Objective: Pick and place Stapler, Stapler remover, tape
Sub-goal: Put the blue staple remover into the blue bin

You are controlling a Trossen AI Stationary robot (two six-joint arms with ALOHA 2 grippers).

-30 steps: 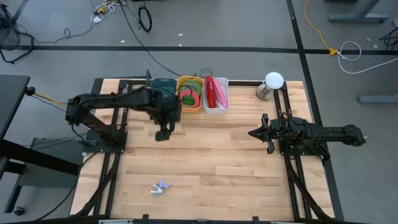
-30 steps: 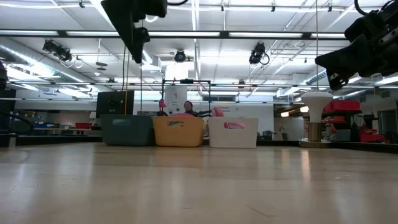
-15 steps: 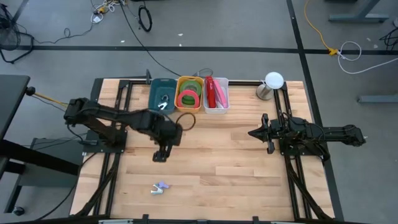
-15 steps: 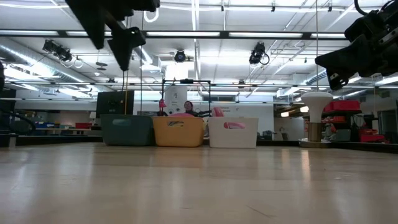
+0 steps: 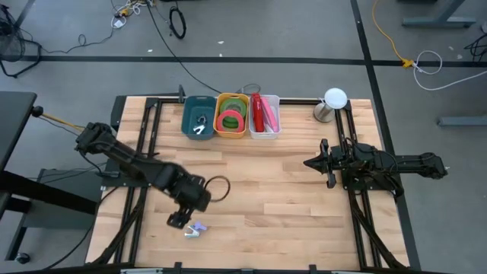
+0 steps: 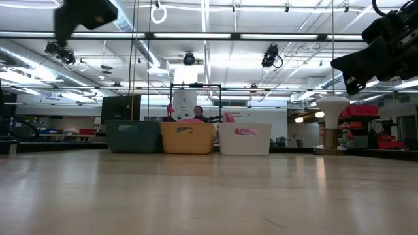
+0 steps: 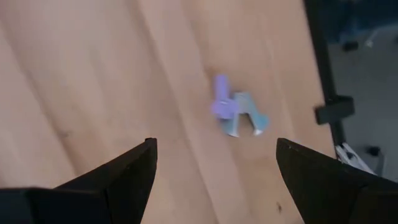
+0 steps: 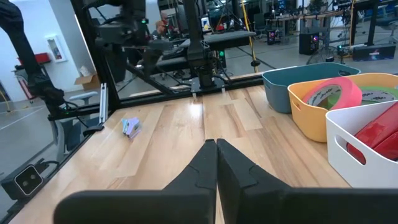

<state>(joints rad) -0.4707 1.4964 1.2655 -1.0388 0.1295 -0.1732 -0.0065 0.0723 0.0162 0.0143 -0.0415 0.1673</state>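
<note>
Left pincer (image 5: 177, 221) fingers apart, hovering just beside purple staple remover (image 5: 196, 228) on tabletop (image 5: 289, 198) near front edge. Likely light, stiff, slippery plastic; grip across its narrow body. Right pincer (image 5: 308, 163) closed, waiting.

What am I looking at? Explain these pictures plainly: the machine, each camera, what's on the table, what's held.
This is a robot with two dark arms at a wooden table. One camera looks straight down, one sits at tabletop height, and one rides on each wrist.

At the far edge stand three bins. The teal bin holds a small white tool. The yellow bin holds rolls of tape, green and pink. The white bin holds something red.

The left hand is open and empty, right beside a small purple and grey item on the table. The right hand waits at its side, shut, holding nothing.
</note>
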